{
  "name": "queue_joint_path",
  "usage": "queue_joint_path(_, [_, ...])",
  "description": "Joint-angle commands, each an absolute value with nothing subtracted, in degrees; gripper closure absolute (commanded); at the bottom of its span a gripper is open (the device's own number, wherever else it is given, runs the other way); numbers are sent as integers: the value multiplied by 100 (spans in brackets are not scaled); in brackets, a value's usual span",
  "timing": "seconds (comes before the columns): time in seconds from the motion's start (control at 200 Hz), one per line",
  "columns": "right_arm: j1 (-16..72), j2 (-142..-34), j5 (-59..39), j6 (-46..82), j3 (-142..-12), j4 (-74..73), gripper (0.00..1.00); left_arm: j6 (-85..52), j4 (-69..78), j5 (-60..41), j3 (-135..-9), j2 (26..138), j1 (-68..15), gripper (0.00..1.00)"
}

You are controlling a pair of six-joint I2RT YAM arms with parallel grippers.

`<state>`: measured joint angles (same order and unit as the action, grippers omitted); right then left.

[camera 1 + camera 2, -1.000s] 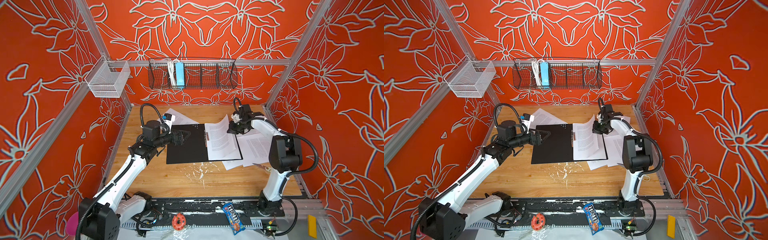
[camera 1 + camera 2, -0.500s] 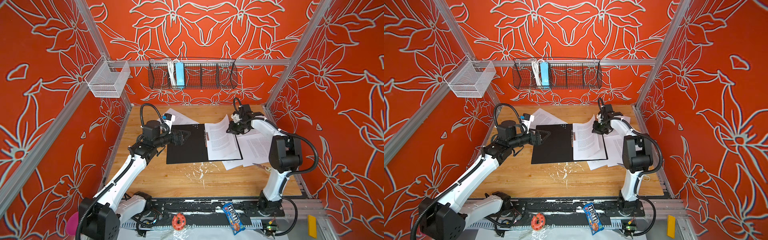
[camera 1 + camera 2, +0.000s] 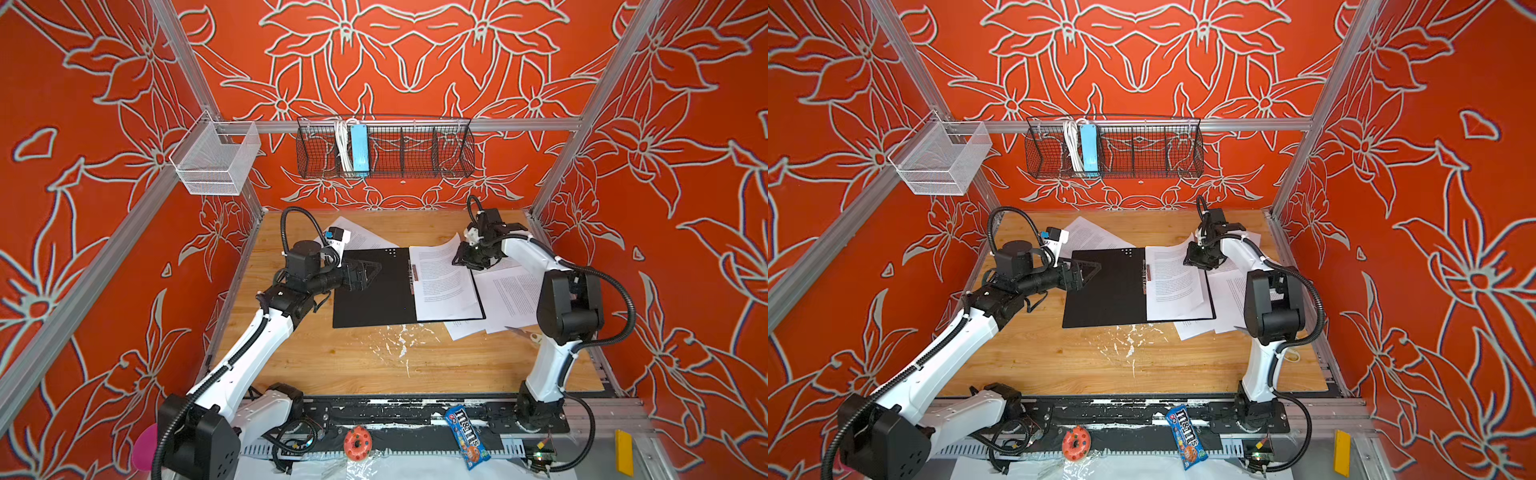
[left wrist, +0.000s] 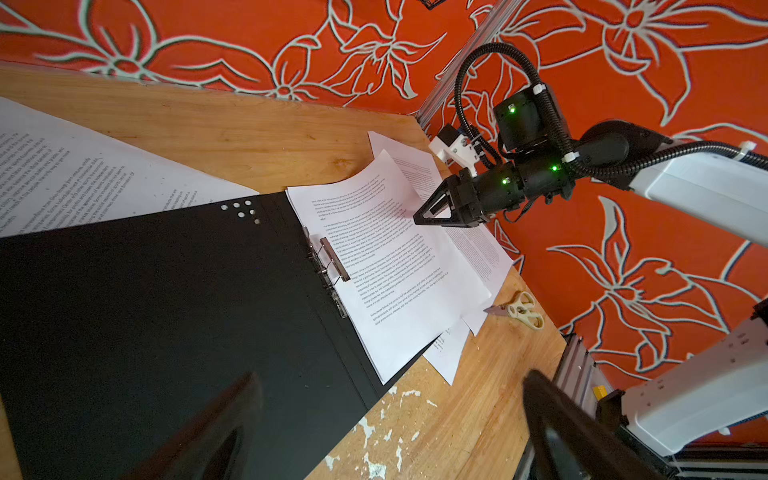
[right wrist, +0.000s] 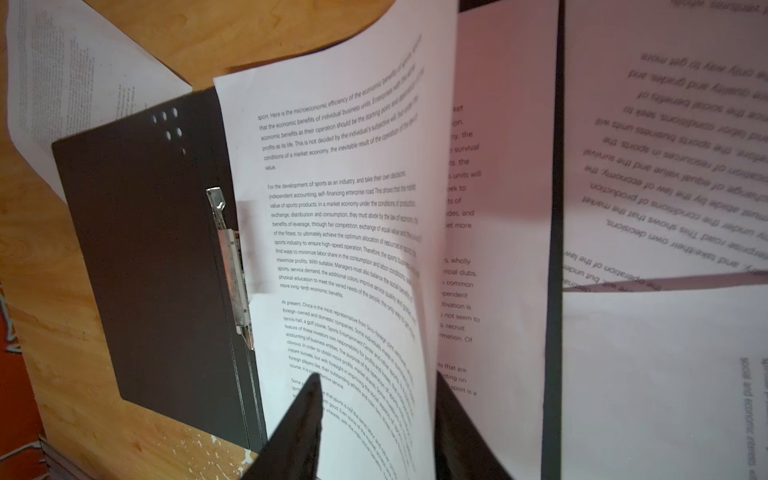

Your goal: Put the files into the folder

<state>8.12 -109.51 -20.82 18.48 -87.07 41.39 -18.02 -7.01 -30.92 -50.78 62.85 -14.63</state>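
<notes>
Currently the right gripper, fingers apart, straddles the top sheet's lifted edge in the folder; the left gripper hovers wide open over its left flap.

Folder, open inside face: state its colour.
The folder is black inside; the left wrist view shows it best.

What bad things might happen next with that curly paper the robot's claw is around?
1. The top sheet curls up at its far corner, and the right gripper has its jaws apart around the edge. Let go like that, it may settle crooked on the folder or miss the clip.
2. More sheets lie loose beside the folder. The gripper pulling back might drag them toward the scissors.
</notes>
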Motion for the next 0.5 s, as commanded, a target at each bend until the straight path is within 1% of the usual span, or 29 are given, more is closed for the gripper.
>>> queue_joint_path(0.0, [844,-11150,-1739,1881,-8889,4332,55,-1787,-679,-3050,-5189,6315,-1473,2])
queue_joint_path(0.2, [851,-11116,-1402,1750,-8868,4135,48,-1769,-729,-2943,-5208,6307,-1468,2])
queue_joint_path(0.285, [849,-10969,-783,1653,-9027,4229,43,-1766,-756,-2860,-5216,6318,-1468,2])
queue_joint_path(0.36, [843,-10492,-527,1669,-8999,4099,40,-1744,-837,-2749,-5252,6355,-1468,2])
queue_joint_path(0.43, [844,-9876,-545,1846,-8709,3626,33,-1714,-942,-2607,-5302,6397,-1458,2])
queue_joint_path(0.495, [845,-9436,-794,2084,-8434,3219,21,-1718,-1007,-2561,-5355,6448,-1427,2])
